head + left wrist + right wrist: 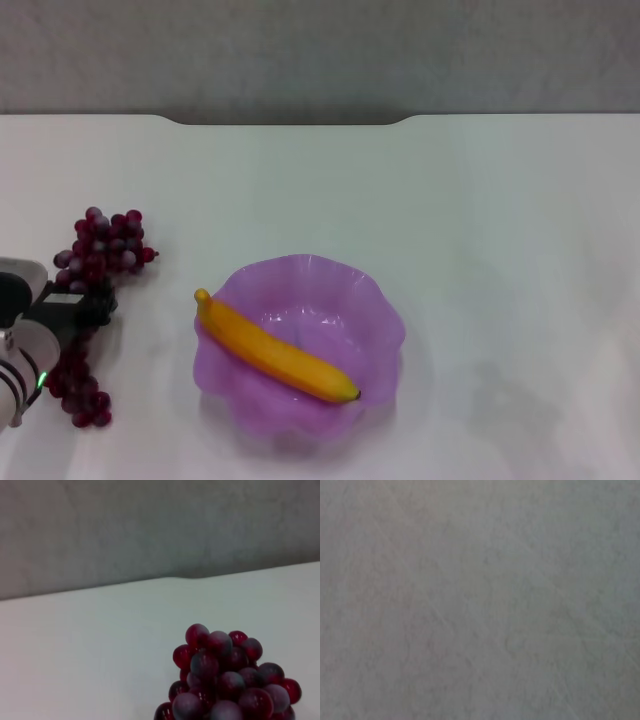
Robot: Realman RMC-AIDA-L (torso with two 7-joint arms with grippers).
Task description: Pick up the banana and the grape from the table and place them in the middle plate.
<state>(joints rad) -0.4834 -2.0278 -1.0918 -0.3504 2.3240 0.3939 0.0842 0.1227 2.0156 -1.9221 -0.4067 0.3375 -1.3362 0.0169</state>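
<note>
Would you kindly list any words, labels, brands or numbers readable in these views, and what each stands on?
There are none to read. The banana, the grape, the plate and the table carry no print or sticker. The left gripper, holding the grape, shows only a small green light on its arm, no lettering. The right wrist view shows a plain grey surface.

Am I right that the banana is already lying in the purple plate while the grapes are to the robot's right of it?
Not quite: the side is wrong. In the head view the banana does lie in the purple plate, but the grapes are to the robot's left of it, where the left gripper holds the bunch.
</note>
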